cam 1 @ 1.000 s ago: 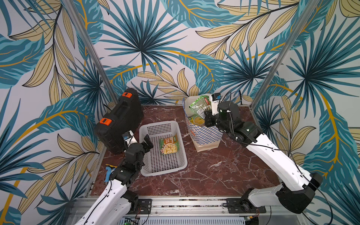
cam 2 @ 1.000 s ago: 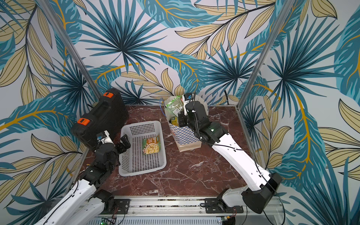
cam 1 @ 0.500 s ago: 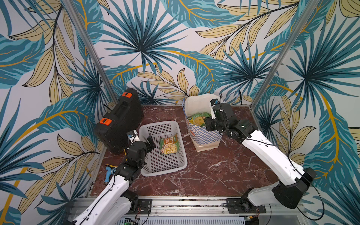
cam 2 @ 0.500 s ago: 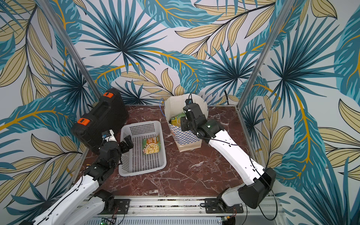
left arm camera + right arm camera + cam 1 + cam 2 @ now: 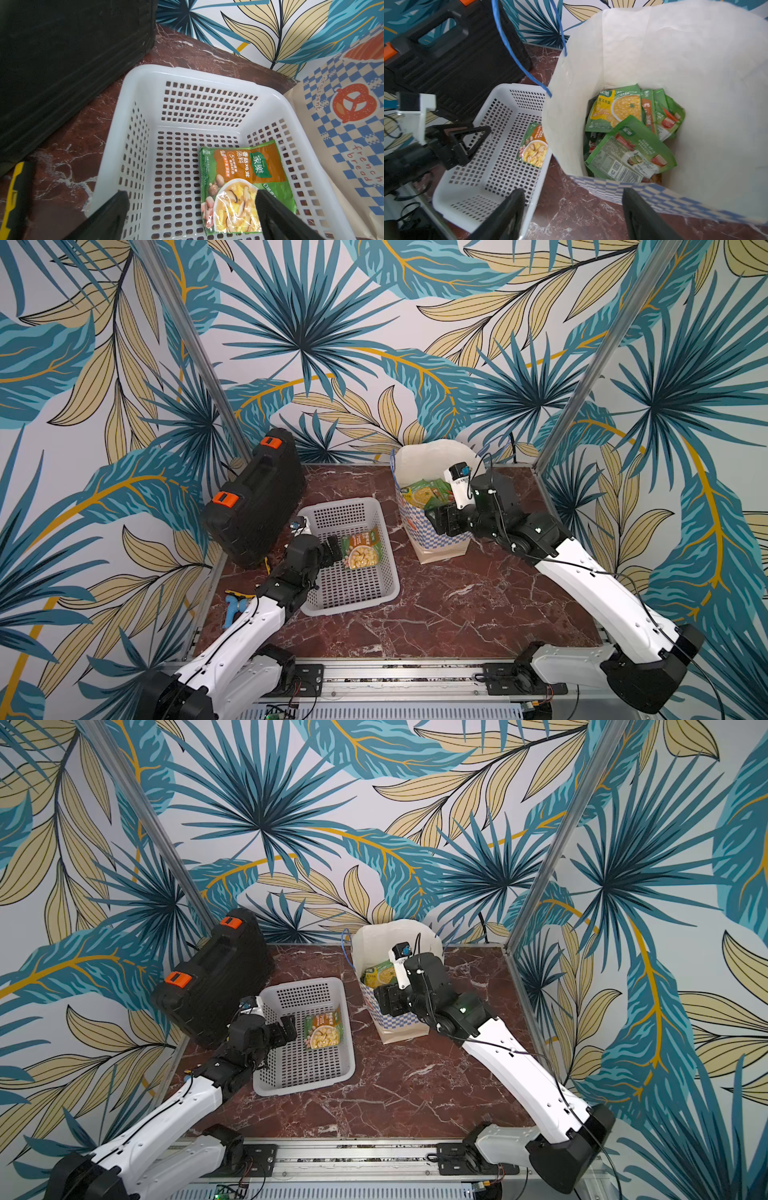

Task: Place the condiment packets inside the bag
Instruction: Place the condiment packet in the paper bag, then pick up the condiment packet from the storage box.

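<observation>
Left arm (image 5: pixel 249 626): white links, black joints; based at the front, stretched forward and slightly inward, held low. Left gripper (image 5: pixel 332 549): pointed forward and down, jaws spread wide; left fingers (image 5: pixel 112 209) black, wedge-shaped, with a broad gap between them in the left wrist view. Small camera block on top of the wrist.

Right arm (image 5: pixel 590 585): white links, black joints; based at the front, long forearm angled back and inward. Right gripper (image 5: pixel 436 522): carried higher than the left, turned toward the left arm's side, jaws parted wide; right fingers (image 5: pixel 643 209) dark, well apart in the right wrist view.
</observation>
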